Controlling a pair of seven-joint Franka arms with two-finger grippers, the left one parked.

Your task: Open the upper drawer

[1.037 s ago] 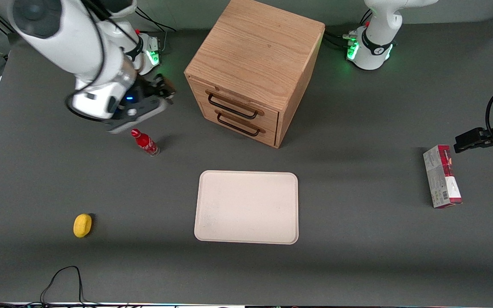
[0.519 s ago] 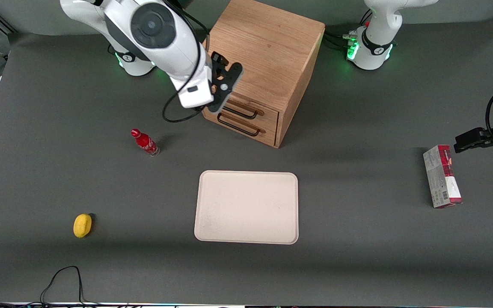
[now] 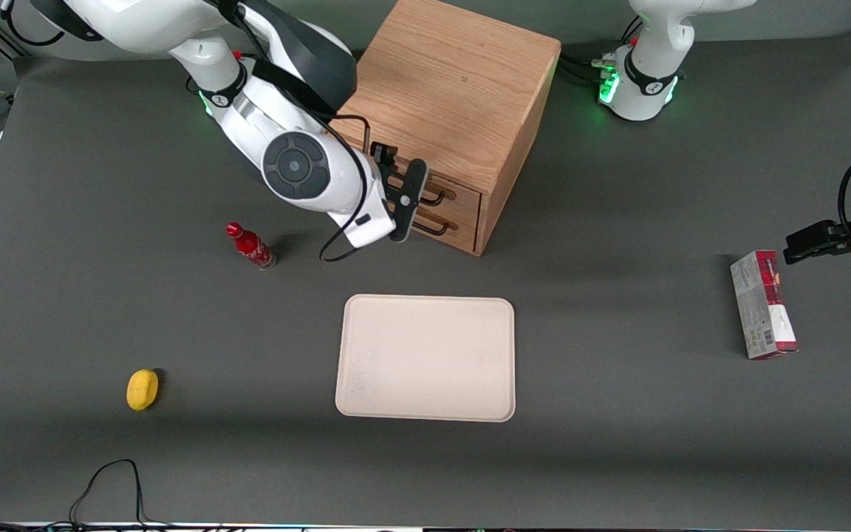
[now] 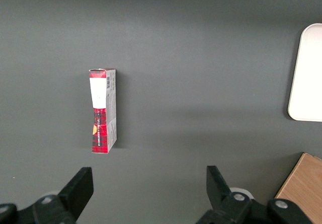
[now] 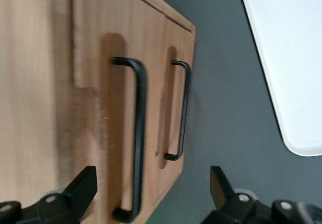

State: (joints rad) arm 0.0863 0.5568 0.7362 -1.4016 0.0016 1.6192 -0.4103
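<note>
- Oak drawer fronts, black wire handles: the upper drawer is shut, sitting above the matching lower drawer in the front of the wooden cabinet, which stands farther from the front camera than the tray.
- Your gripper hangs right in front of the drawer fronts, above the two handles. Fingers are spread wide, nothing held, not yet around any bar.
- Wrist view shows both handles between the fingertips: the upper handle is the thicker-looking bar nearer the cabinet's top edge; the lower handle sits beside it, toward the table.
- Handling guess: the handle is stiff metal wire, so it won't flex or crush. It looks smooth and round, so it could slip in the pads if you clamp off-centre.
- Take hold at the middle of the long straight run of the upper handle, not near the bent ends, so the drawer doesn't rack sideways.
- The drawer looks shallow and light, and the cabinet may slide on the table if the drawer sticks. Pull straight out along the drawer's axis.
- Risk: the handles sit close together, so check that you close on the upper one only.
- The red bottle stands well apart, toward the working arm's end of the table.
</note>
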